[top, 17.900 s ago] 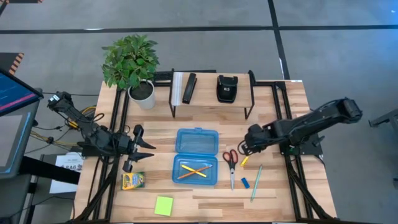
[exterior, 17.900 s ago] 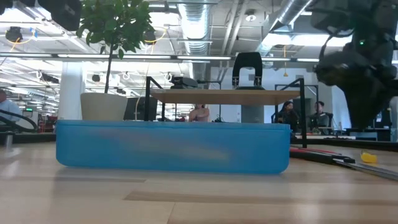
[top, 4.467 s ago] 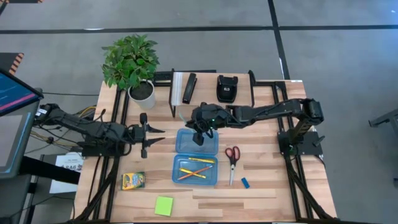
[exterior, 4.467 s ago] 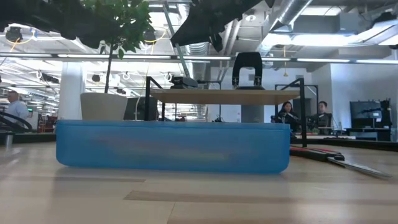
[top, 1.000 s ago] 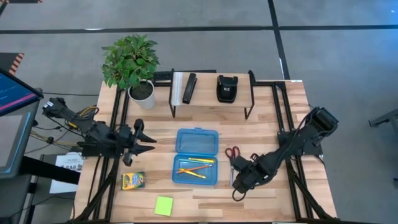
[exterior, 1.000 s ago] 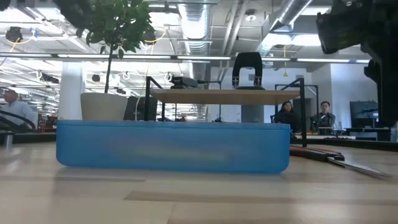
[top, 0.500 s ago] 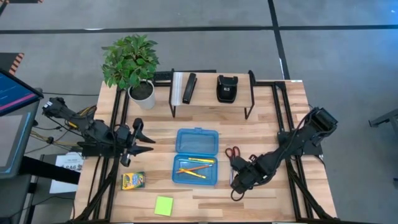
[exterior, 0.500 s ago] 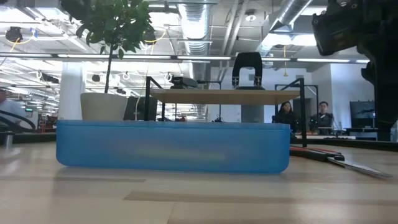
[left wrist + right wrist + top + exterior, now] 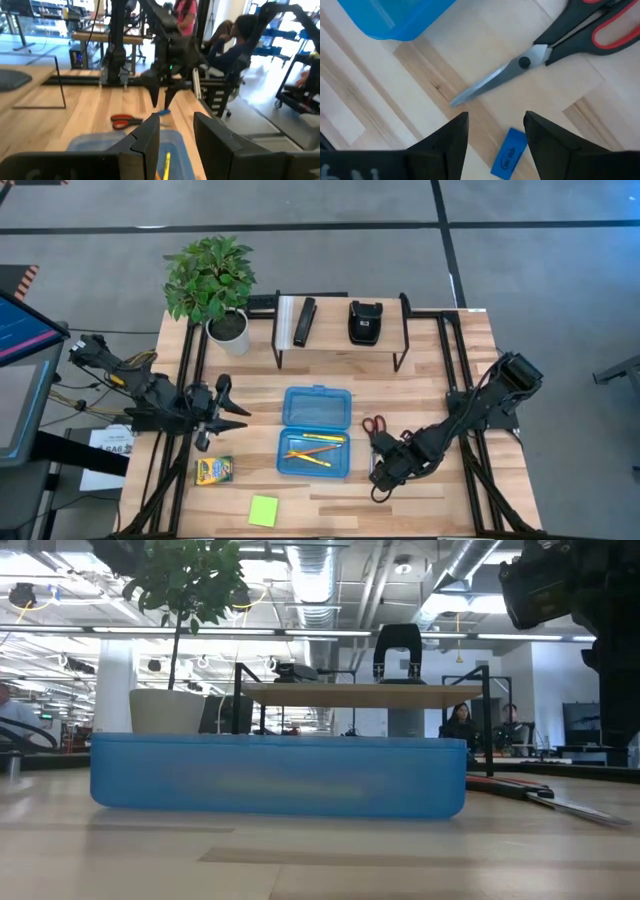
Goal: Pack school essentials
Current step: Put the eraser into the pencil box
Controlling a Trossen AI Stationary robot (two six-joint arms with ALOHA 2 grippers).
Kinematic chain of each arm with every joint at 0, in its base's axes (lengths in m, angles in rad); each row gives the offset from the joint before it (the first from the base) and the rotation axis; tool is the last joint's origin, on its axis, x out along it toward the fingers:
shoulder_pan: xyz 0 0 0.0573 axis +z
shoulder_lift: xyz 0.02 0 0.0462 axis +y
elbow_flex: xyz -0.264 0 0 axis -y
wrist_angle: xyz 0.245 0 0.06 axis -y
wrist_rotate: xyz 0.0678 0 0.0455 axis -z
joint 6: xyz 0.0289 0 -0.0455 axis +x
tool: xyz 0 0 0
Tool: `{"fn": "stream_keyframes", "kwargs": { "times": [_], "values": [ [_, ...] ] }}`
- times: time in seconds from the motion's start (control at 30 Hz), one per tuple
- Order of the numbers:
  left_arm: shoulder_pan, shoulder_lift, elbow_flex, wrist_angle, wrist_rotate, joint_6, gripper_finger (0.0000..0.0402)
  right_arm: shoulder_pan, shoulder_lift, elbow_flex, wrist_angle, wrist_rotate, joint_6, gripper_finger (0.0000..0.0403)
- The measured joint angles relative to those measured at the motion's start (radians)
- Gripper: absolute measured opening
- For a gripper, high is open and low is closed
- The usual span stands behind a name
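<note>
My right gripper (image 9: 378,480) hangs open over the table's near right, pointing down. Its fingers stand on either side of the tiny blue eraser (image 9: 509,152) without touching it. The red-handled scissors (image 9: 560,40) lie flat just beyond the eraser, beside the open blue case (image 9: 316,432). Orange and yellow pencils (image 9: 312,448) lie in the case's near half; I cannot make out the pen. The crayon box (image 9: 214,471) and lime sticky pad (image 9: 264,510) lie on the near left. My left gripper (image 9: 228,418) waits open, left of the case.
A potted plant (image 9: 212,280) stands at the far left. A low shelf (image 9: 340,330) at the far edge carries a black bar and a black hole punch. Dark rails run along both sides of the table. People sit in the room beyond.
My right gripper has moved toward the table's near edge, above the eraser, and opened wider. A yellow pencil that lay beside the scissors is now in the blue case.
</note>
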Motion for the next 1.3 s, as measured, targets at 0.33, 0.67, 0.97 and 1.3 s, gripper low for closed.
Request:
{"fn": "stream_keyframes", "kwargs": {
  "times": [0.33,0.67,0.97,1.3],
  "values": [
    [-0.011,0.011,-0.011,0.009,-0.002,-0.042,0.0107,0.016,0.0,-0.001,-0.072,-0.018,0.091,0.0231],
    [-0.029,0.011,-0.011,0.009,-0.006,-0.039,0.0107,0.111,0.042,0.003,-0.048,-0.026,0.17,0.023],
    [-0.029,0.015,-0.011,0.009,-0.018,-0.039,0.0107,0.119,0.177,0.007,-0.027,-0.076,0.16,0.023],
    [-0.029,0.04,-0.011,0.01,-0.021,-0.04,0.0107,0.116,0.196,0.008,-0.041,-0.076,0.157,0.0143]
  ]
}}
